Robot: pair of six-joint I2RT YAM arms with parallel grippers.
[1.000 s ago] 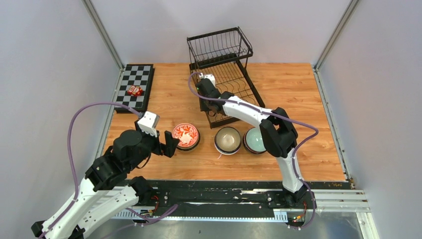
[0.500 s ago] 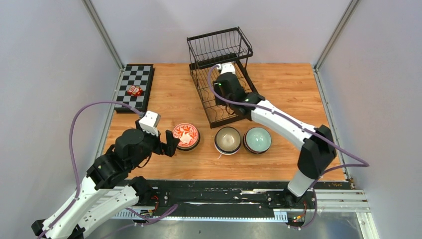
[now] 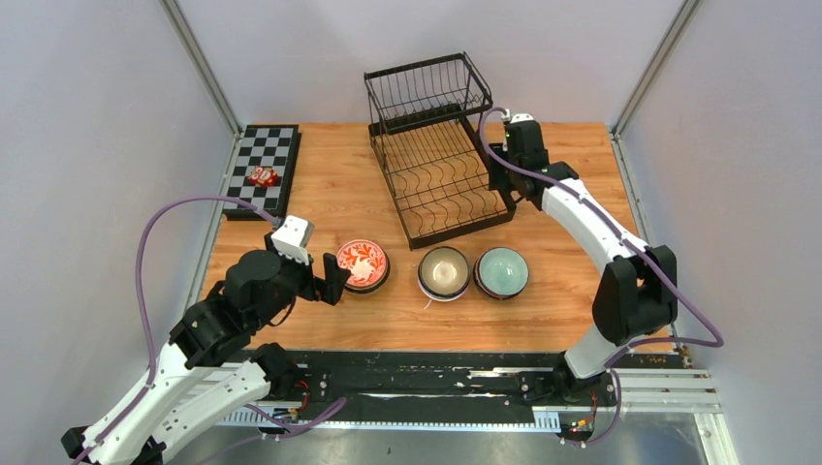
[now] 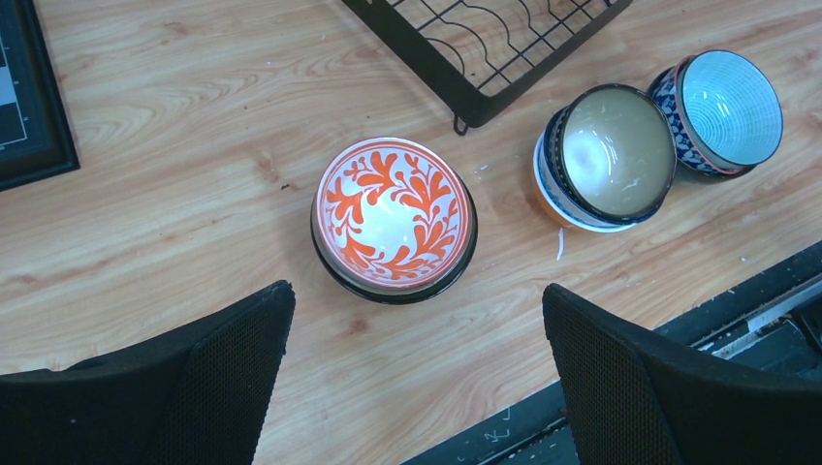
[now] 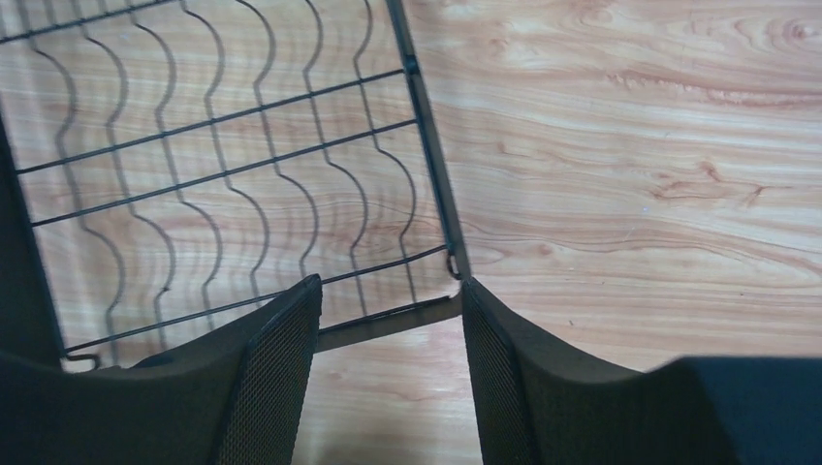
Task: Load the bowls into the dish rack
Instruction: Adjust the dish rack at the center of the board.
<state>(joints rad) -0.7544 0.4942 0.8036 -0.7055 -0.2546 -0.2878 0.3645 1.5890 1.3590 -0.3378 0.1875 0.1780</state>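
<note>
Top view: over the last second the right arm has swung from the rack's near-left corner across its base to its right side, and the right gripper (image 3: 502,179) now sits at the right-hand frame of the dish rack (image 3: 441,184). It carried nothing, and the rack is empty. The red bowl (image 3: 362,263), the cream bowl (image 3: 444,271) and the pale green bowl (image 3: 500,271) stand on the table, nearer the front edge than that gripper. I judge that no bowl is loaded yet. The left gripper (image 3: 330,281) has not moved and sits just beside the red bowl. Left wrist view: the jaws stand wide and hold nothing. The red bowl lies just ahead, centred between the fingers and apart from both, with the other two bowls off to the right. Right wrist view: the jaws are parted about halfway and widening, and they grip nothing. The rack's corner bar lies below the gap between them, and I cannot tell whether either pad touches it.
</note>
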